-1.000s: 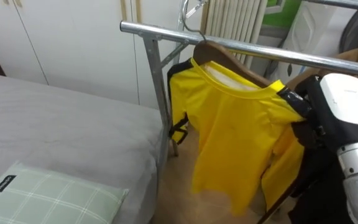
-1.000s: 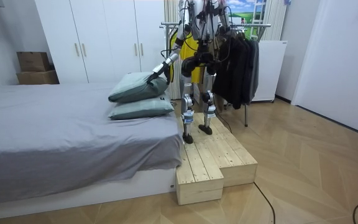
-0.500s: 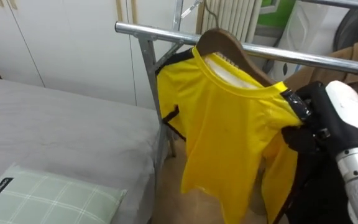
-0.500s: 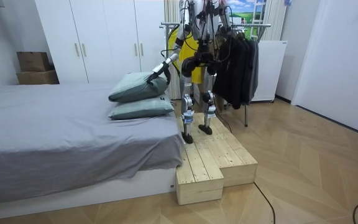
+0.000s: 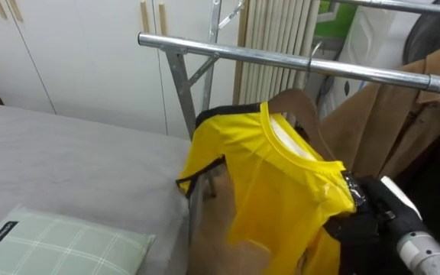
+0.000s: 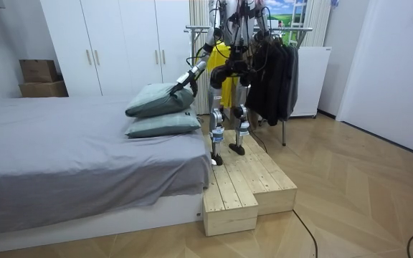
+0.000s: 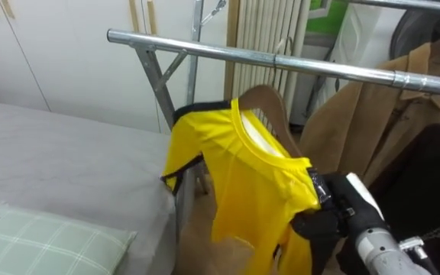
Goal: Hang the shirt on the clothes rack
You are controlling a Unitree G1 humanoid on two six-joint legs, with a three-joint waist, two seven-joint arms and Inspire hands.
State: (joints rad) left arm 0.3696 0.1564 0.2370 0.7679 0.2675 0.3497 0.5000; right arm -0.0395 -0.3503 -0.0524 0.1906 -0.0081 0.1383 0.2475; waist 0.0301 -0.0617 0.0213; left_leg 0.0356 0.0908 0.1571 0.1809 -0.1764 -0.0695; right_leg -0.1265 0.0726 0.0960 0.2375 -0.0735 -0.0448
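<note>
My right hand (image 5: pixel 357 228) is clenched on the shoulder end of the yellow T-shirt (image 5: pixel 273 183). The shirt sits on its wooden hanger (image 5: pixel 296 103) just under the clothes rail (image 5: pixel 228 52), tilted, with its hook over the bar. I judge the shirt dressed and hung: the hook is over the rail, left of the brown coat (image 5: pixel 388 114), and I can let go. My left hand (image 6: pixel 176 87) is well off the rail's left end, and it is open.
</note>
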